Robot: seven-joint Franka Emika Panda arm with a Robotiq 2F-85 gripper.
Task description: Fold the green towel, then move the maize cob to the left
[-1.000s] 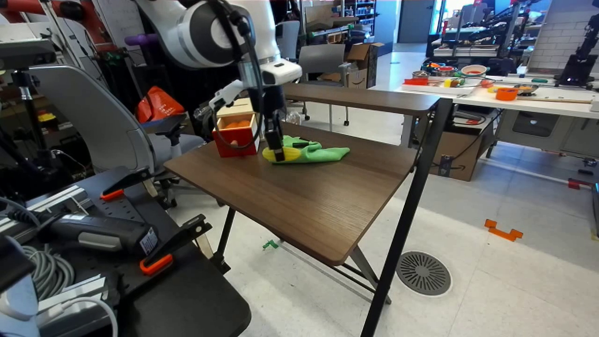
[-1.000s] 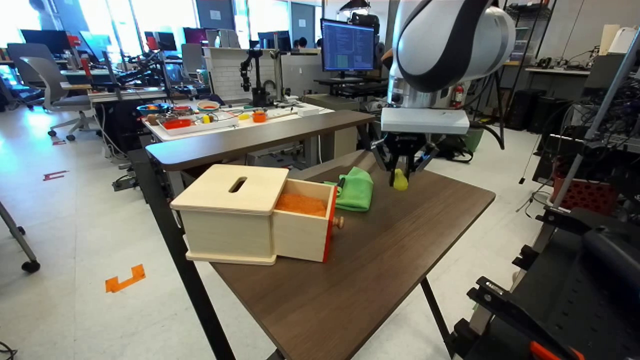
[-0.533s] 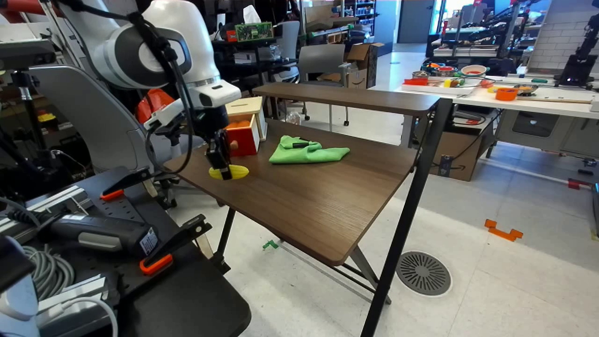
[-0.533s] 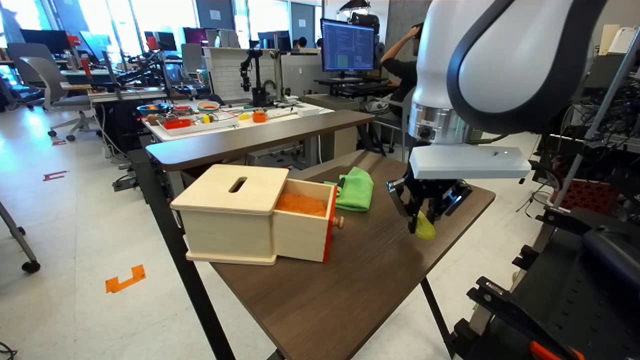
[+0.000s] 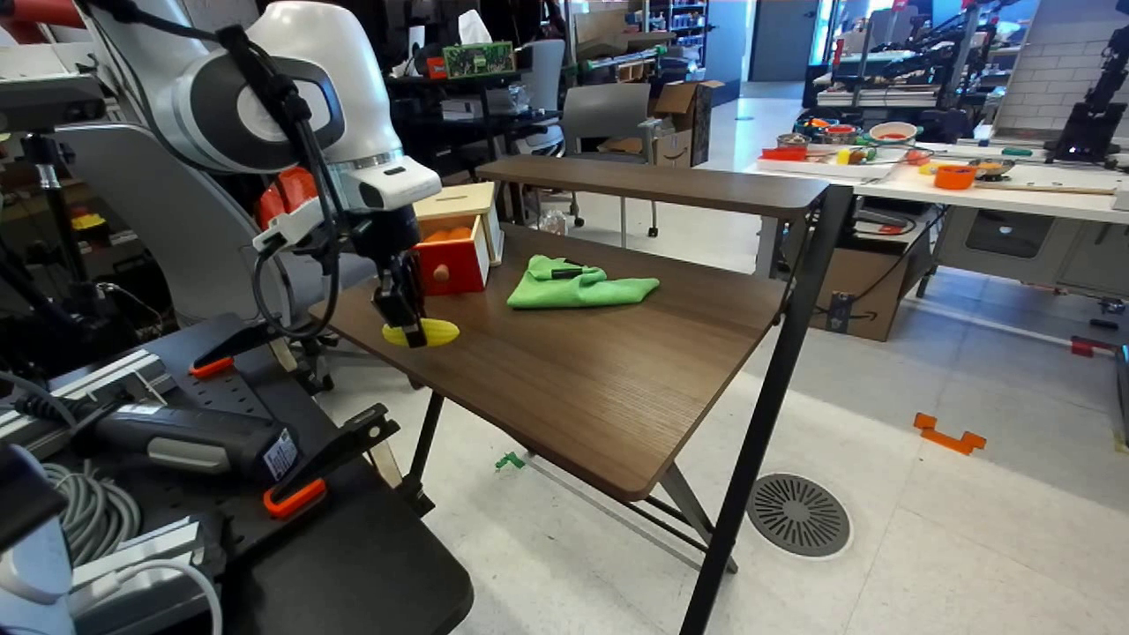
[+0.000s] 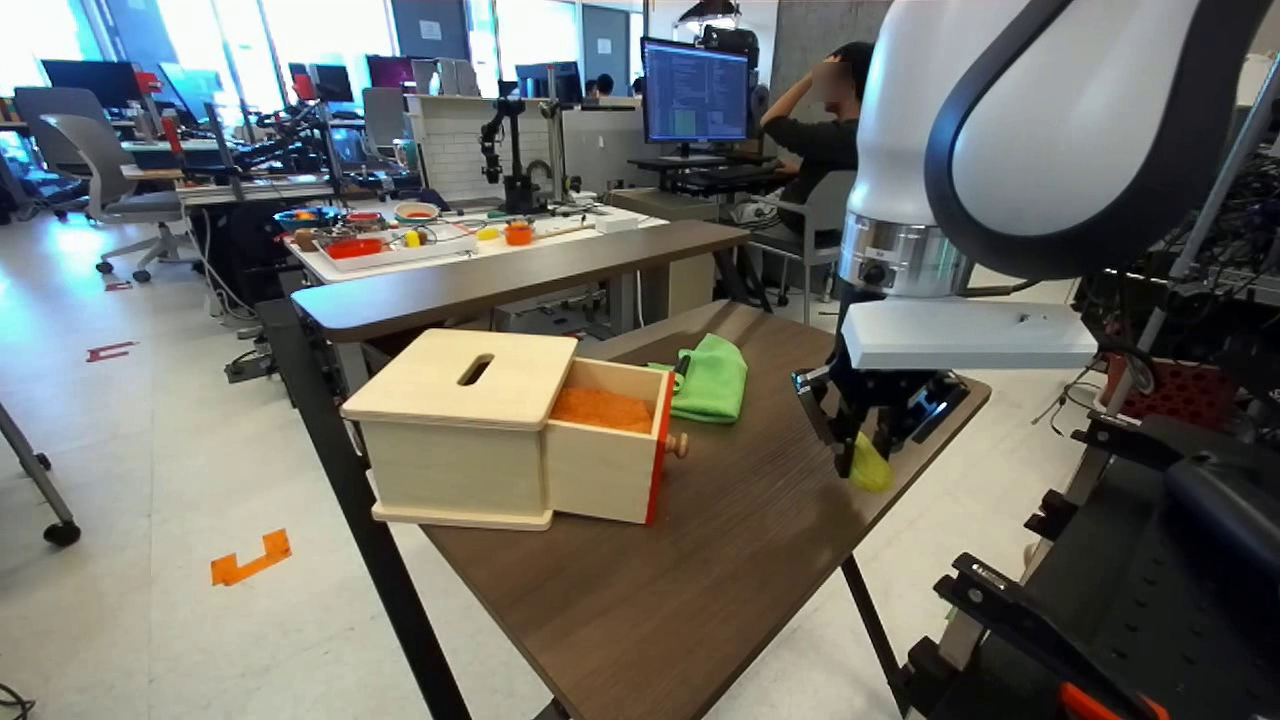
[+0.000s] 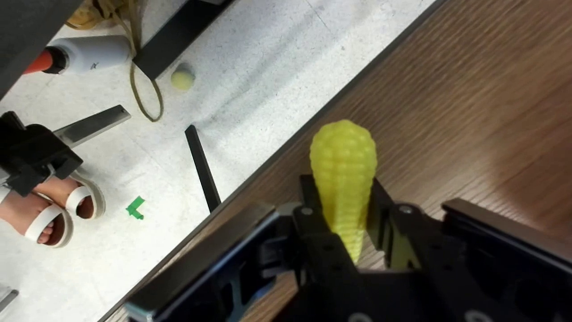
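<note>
Maize cob (image 7: 343,167) sits at the middle of the wrist view, clamped in the tool (image 7: 343,194): its black fingers (image 7: 380,212) press it from left and right, the rounded end pointing up the frame and the narrower end running down between them. In both exterior views the tool holds the cob over the bench (image 5: 600,379), near an edge; whether its underside touches the bench I cannot tell.

The green towel (image 5: 573,293) lies on the bench near the middle of the frame in an exterior view, apart from the cob, gathered into uneven layers with a tapered corner pointing right. A short dark strip (image 5: 566,273) shows on top of it.

A pale wooden box (image 6: 450,465) stands on the bench, left of centre in an exterior view, its drawer (image 6: 605,480) standing out to the right, with orange contents (image 6: 600,408) inside and a round knob (image 6: 678,445) on the red front (image 6: 660,460). The towel shows just behind the drawer; whether they touch cannot be told. The white arm (image 6: 915,100) fills the upper right of that frame, and a seated person (image 6: 825,145) is partly hidden behind it, beside a lit monitor (image 6: 697,92).

Past the bench's slanting edge, at the left of the wrist view, pale floor (image 7: 268,71) appears with sandalled feet (image 7: 29,214), a scrap of green tape (image 7: 135,207) and a light-coloured bottle (image 7: 100,51).
</note>
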